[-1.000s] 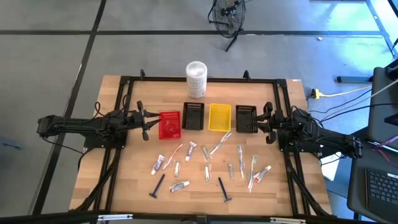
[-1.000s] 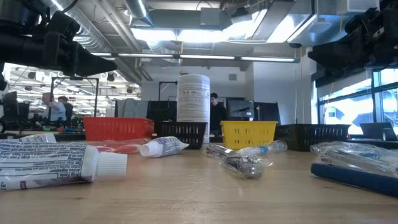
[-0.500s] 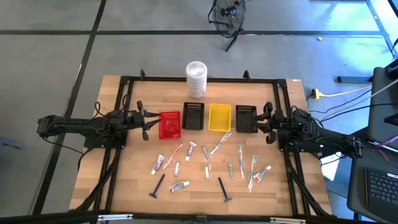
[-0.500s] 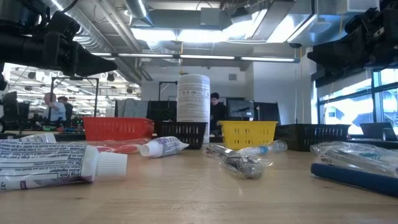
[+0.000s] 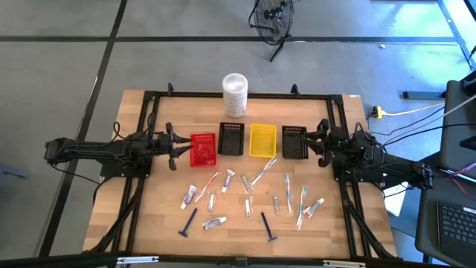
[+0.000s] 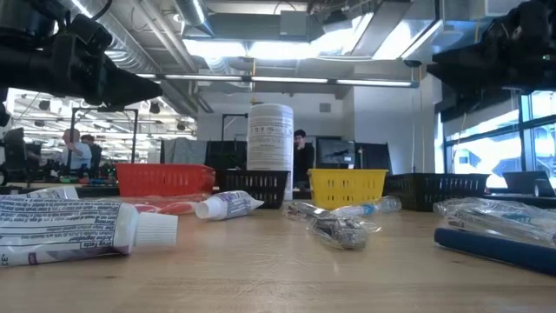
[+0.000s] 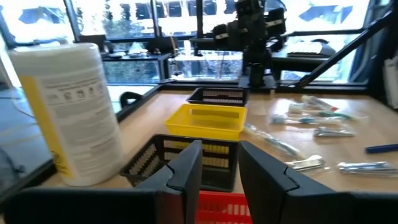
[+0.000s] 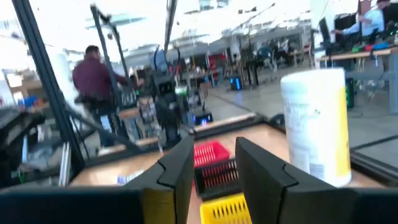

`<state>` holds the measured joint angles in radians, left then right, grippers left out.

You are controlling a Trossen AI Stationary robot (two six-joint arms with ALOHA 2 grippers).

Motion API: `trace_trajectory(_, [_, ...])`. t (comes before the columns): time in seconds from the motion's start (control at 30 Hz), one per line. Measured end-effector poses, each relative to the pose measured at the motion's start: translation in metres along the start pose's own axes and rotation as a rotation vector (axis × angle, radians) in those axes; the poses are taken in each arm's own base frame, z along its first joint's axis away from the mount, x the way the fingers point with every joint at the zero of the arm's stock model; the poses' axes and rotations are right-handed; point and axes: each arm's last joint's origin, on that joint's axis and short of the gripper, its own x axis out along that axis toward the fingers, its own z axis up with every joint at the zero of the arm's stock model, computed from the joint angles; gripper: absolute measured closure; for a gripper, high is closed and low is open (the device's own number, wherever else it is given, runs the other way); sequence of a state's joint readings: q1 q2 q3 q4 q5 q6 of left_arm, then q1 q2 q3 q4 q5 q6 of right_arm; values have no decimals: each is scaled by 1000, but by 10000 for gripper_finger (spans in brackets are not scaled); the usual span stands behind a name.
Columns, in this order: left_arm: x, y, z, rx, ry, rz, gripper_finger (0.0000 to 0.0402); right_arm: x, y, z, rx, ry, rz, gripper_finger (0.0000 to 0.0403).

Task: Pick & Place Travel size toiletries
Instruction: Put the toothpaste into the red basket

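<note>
Near edge of the wooden table (image 5: 156,223): two dark blue razors, one at near left (image 5: 188,222), one near centre (image 5: 268,227). Just beyond them a loose scatter of toiletries across the middle of the table: small white tubes (image 5: 189,196), slim pale toothbrushes (image 5: 262,170), small silvery pieces (image 5: 276,203). All lie flat on the wood; none sits in a basket.

From table height, a white tube with a white cap (image 6: 82,228) lies closest at left. Its label carries dark print, too blurred to read. A smaller tube (image 6: 228,204) lies behind it, a crumpled silvery piece (image 6: 340,229) at centre, a dark blue razor handle (image 6: 495,246) at near right.

Farther back, a row of four small baskets, left to right: red basket (image 5: 203,149), black basket (image 5: 232,138), yellow basket (image 5: 262,140), second black basket (image 5: 294,141).

Left gripper (image 5: 174,146) hovers just left of the red basket, fingers (image 7: 185,169) apart with a narrow gap, holding nothing. Right gripper (image 5: 318,143) hovers beside the right-hand black basket, fingers (image 8: 176,169) likewise apart and empty.

Far centre: tall white canister (image 5: 234,94), upright. Printed label with lines of text and small icons, a yellow panel on one side (image 7: 46,134); wording not legible.

Beyond the table, people (image 8: 93,81) stand in the room.
</note>
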<state>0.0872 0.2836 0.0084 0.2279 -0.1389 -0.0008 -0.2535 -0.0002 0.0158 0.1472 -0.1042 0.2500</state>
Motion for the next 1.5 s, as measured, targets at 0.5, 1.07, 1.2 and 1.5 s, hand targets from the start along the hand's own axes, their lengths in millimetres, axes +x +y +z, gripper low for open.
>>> trace_trajectory(0.5, [-1, -3, 20, -107, -138, -102, 301, -3, -9, 10, -21, -166, -372, 308])
trace_trajectory(1.07, [-4, -1, 95, -89, 20, -54, 245, 6, 6, 29, -103, -294, 21, 198])
trace_trajectory(1.2, [1, 0, 107, -87, 159, 8, 244, 18, 11, 40, -95, -238, 96, 189])
trace_trajectory(1.5, [8, -6, 112, -224, 451, 25, 244, 71, 27, 46, -159, 0, 225, 212])
